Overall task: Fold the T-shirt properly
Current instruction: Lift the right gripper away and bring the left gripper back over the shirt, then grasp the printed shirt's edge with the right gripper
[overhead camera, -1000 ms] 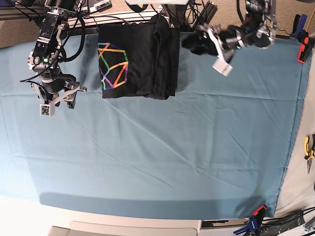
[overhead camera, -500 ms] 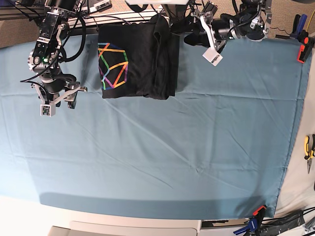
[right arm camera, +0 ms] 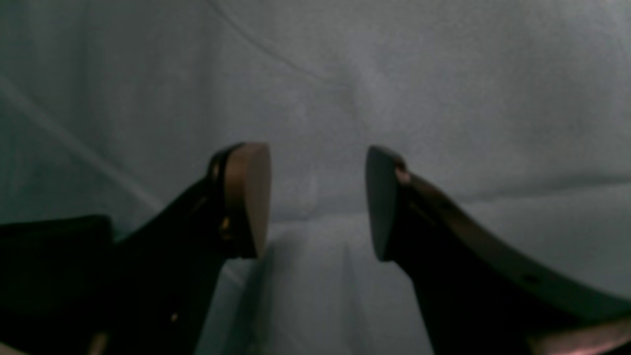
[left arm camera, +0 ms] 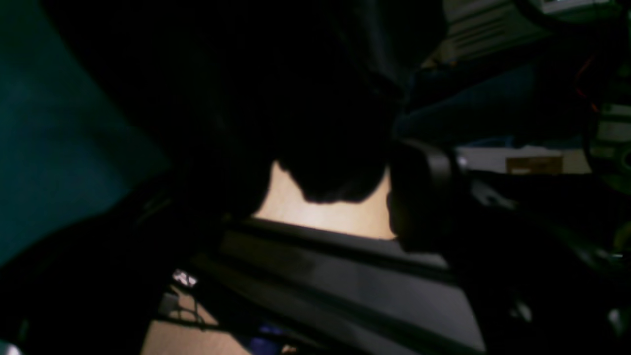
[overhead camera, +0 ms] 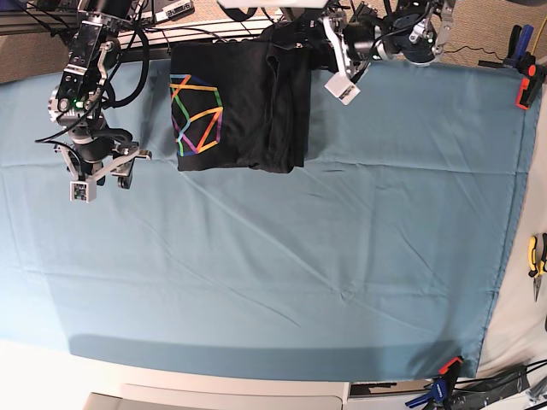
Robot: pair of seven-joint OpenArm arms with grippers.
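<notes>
The black T-shirt (overhead camera: 256, 102) lies folded at the back middle of the table, its multicolour line print (overhead camera: 197, 115) facing up on the left half. My left gripper (overhead camera: 309, 53) is at the shirt's top right corner, by the table's back edge. In the left wrist view the left gripper (left arm camera: 325, 217) is open, with a lobe of the black T-shirt (left arm camera: 315, 123) hanging between a dark finger (left arm camera: 419, 197) and the shadowed other side. My right gripper (overhead camera: 107, 175) hovers left of the shirt. In its wrist view the right gripper (right arm camera: 318, 202) stands open over bare cloth.
A teal table cloth (overhead camera: 282, 256) covers the table, wrinkled across the middle. Clamps hold it at the right edge (overhead camera: 523, 90) and the front right corner (overhead camera: 444, 376). Pliers (overhead camera: 536, 256) lie off the cloth at the right. Cables and frame rails (overhead camera: 214, 21) run behind the shirt.
My left arm has swept leftward along the back edge, from right of the shirt to its top right corner. The right arm and the shirt have not moved.
</notes>
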